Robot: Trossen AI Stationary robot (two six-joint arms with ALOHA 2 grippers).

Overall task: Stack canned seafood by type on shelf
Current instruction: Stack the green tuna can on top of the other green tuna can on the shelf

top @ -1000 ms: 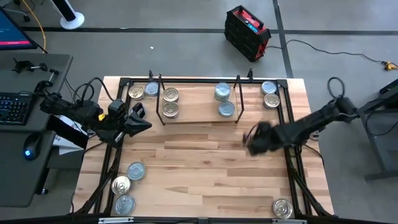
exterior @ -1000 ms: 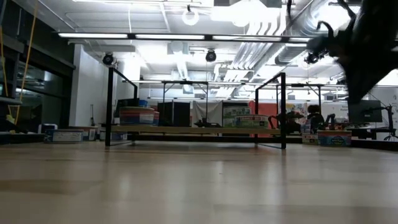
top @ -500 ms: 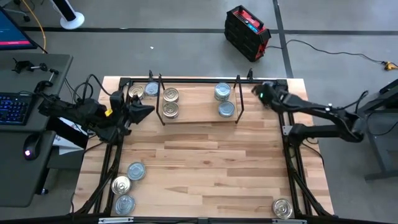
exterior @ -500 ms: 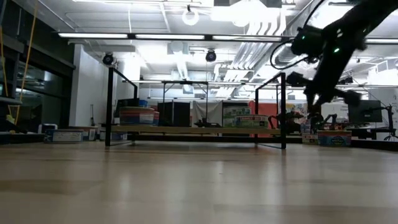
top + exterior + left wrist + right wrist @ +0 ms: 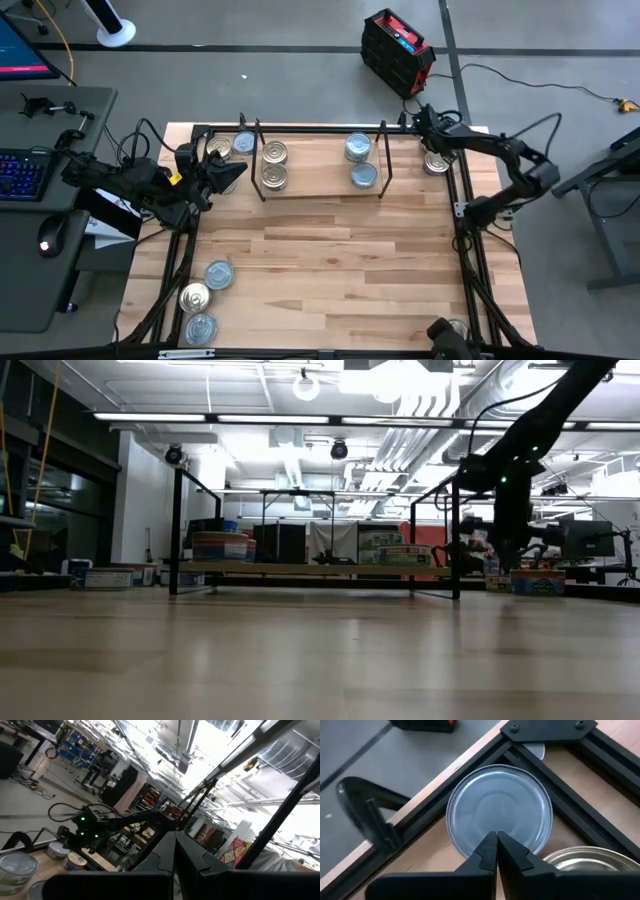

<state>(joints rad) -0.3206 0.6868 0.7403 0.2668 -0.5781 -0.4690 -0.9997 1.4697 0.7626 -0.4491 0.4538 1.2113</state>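
Silver-blue tin (image 5: 499, 812) sits in the table's far right corner, gold tin (image 5: 582, 857) just beside it. My right gripper (image 5: 496, 851) hangs directly above it, jaws fully closed, empty; I judge they must open first. Left gripper (image 5: 228, 172) waits far left, closed.

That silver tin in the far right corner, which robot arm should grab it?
Probably the right. Its tool, shut for now, hangs right above the silver tin in the table's corner frame. The left tool, also shut, sits far off by the shelf's other end.
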